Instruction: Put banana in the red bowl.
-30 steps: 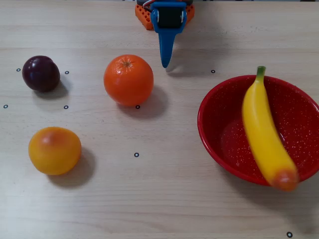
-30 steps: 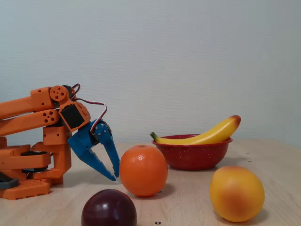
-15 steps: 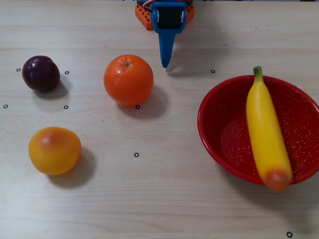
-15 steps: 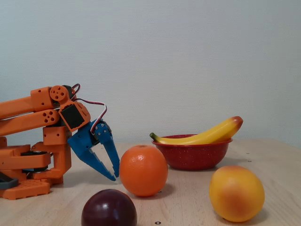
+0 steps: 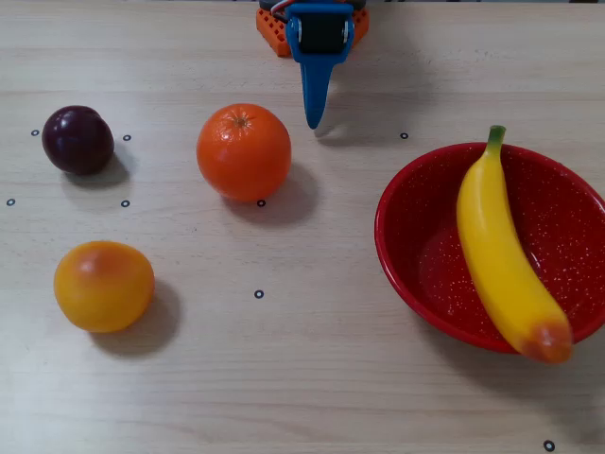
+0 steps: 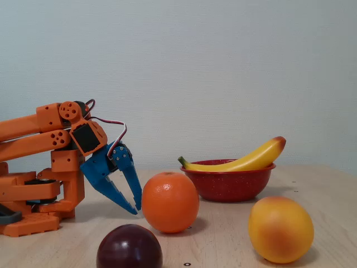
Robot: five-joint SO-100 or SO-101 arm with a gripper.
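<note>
The long yellow banana (image 5: 496,251) lies across the red bowl (image 5: 421,270) at the right of the overhead view. Its green stem sticks out over the far rim and its orange end rests on the near rim. In the fixed view the banana (image 6: 251,160) spans the red bowl (image 6: 228,184), its orange end raised at the right. My blue gripper (image 5: 313,121) hangs folded back near the arm's orange base, far from the bowl. Seen from the side, the gripper (image 6: 135,209) points down beside the orange, fingers together and holding nothing.
An orange (image 5: 244,151) sits just left of the gripper in the overhead view. A dark plum (image 5: 77,139) lies at the far left and a yellow-orange round fruit (image 5: 104,286) at the lower left. The arm's base (image 6: 33,195) stands at the table's back edge.
The banana has rocked in the bowl: its orange end swung left, then back right along the near rim. The arm and gripper have not moved.
</note>
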